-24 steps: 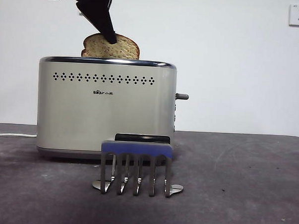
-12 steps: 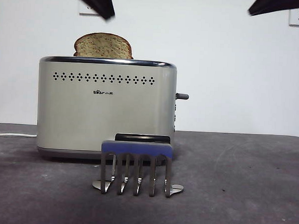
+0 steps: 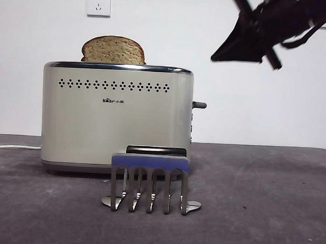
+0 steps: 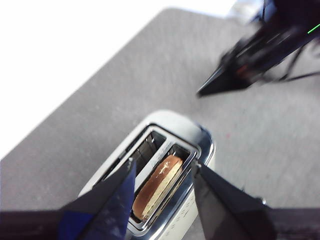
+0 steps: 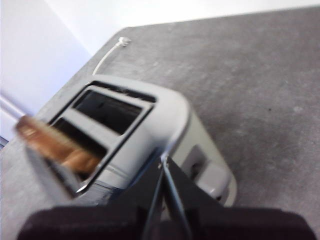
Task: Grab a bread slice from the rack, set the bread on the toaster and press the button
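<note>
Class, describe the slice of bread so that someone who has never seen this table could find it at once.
Find the toaster, the big cream box at the back of the dark table. The slice of bread stands upright in one of its top slots, rounded top poking above the chrome rim. It is the only speckled tan, brown-crusted thing; the rack in front is metal with a blue top bar.

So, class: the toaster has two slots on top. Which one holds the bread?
In the left wrist view, the slice of bread stands in the toaster's slot beside the long wall with holes; the other slot shows only bare metal.
</note>
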`<state>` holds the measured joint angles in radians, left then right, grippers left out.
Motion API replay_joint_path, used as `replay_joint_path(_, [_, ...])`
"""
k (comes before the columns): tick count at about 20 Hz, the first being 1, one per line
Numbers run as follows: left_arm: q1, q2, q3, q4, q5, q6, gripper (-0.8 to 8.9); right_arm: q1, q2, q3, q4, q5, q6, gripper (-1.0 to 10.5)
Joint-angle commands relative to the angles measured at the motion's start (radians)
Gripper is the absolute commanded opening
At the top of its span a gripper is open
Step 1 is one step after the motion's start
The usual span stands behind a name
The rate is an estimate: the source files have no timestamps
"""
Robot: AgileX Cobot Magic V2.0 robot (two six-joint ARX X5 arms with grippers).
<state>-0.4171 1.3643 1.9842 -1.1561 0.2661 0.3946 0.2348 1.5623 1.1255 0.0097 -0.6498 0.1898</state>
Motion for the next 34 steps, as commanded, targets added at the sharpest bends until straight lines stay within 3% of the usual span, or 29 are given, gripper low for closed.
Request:
replay_joint_path(1, [0.000,-0.023,0.001,0.007,0.004,-0.058,1.89,0.003,0.070,0.049,0.012,0.002,0.019,-0.1])
replay_joint_path(11, [0.000,-0.041,0.001,-0.035,0.031,-0.059,1.88,0.005,0.250,0.077,0.012,0.001,0.018,-0.1])
replay_joint_path(17, [0.000,-0.041,0.001,-0.043,0.028,-0.059,1.88,0.032,0.304,0.077,-0.012,0.005,-0.016,-0.1])
replay_joint_path(22, [0.000,-0.041,0.001,-0.043,0.025,-0.058,1.88,0.049,0.364,0.077,-0.101,0.036,-0.087,-0.1])
replay_joint_path(34, [0.000,-0.041,0.001,-0.045,0.024,-0.058,1.88,0.075,0.403,0.077,-0.132,0.054,-0.120,-0.1])
